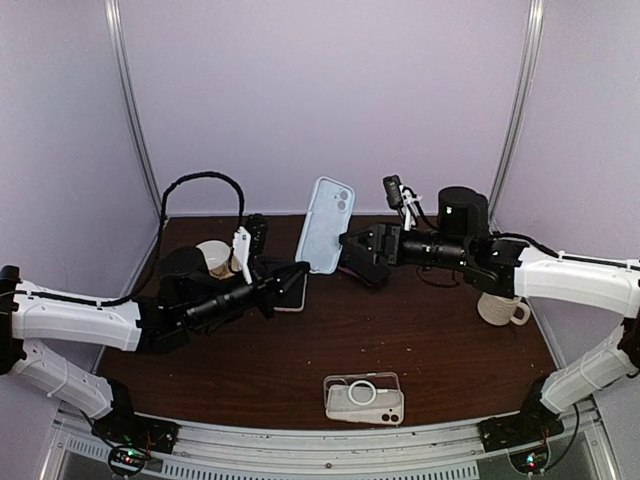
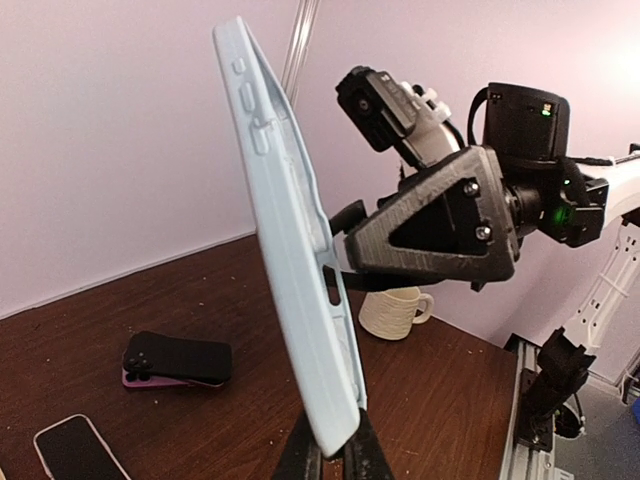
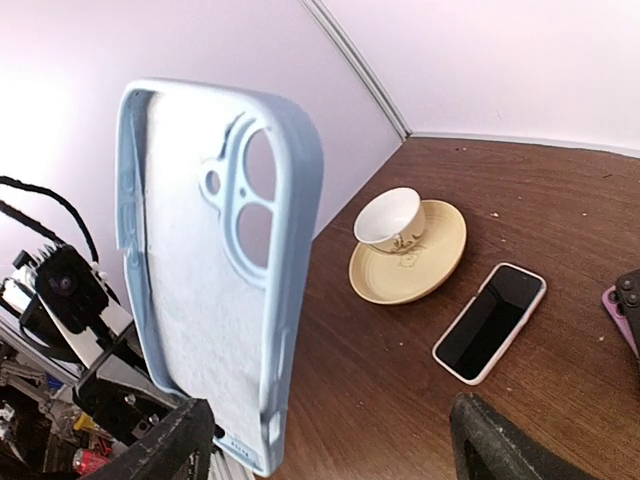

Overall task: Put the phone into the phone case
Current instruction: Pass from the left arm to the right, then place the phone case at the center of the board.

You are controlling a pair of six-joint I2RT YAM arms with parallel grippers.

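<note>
1. The left gripper (image 1: 300,270) (image 2: 335,455) is closed on the lower end of a light blue rubbery phone case (image 1: 325,225) (image 2: 290,260) (image 3: 205,270). It holds the case upright in the air over the far middle of the dark brown wooden table (image 1: 330,340).
2. The right gripper (image 1: 355,258) (image 3: 330,440) stands wide open around the case's right side. In the right wrist view the case sits inside the gap, close to the finger at that view's left edge.
3. In the left wrist view one black finger (image 2: 440,230) of the right gripper reaches the case's long edge. Whether it actually touches cannot be told.
4. The case's open, hollow side and its camera cut-out face the right wrist camera.
5. A dark-screened phone with a pale pink rim (image 1: 292,300) (image 2: 75,450) (image 3: 490,322) lies flat and face up on the table, left of centre. It is apart from the case.
6. In the top view the left gripper covers most of the phone, and in the left wrist view the frame cuts it off.
7. A cream cup on a yellowish saucer (image 1: 213,257) (image 3: 405,240) stands just left of the phone.
8. A white mug (image 1: 500,308) (image 2: 395,312) is at the right, partly behind the right arm.
9. A clear phone cover with a white ring (image 1: 363,397) lies at the near edge; whether anything is in it is hard to make out.
10. A black flat object on a purple one (image 2: 178,360) shows in the left wrist view.
</note>
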